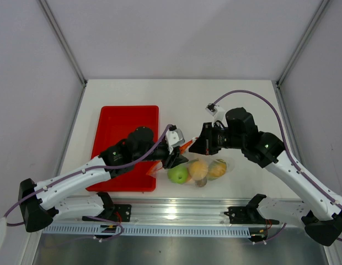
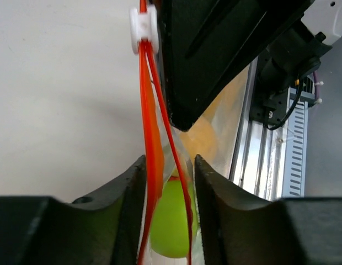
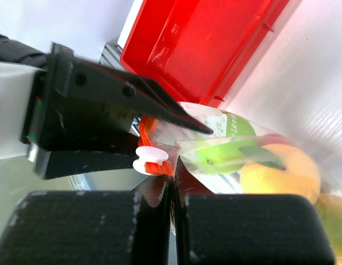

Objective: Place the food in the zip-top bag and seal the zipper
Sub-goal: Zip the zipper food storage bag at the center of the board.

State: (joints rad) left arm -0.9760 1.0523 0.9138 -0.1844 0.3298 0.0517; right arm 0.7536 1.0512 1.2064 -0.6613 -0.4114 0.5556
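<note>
Left wrist, zipper (image 2: 150, 138) inside half-open left gripper (image 2: 170, 168), right gripper (image 3: 174, 186) clamped on it

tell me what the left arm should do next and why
Probably close the left jaws on the zipper. They straddle its two orange strips, which stand apart with the green apple showing between them. The right jaws are shut on the bag edge beside the white slider.
</note>
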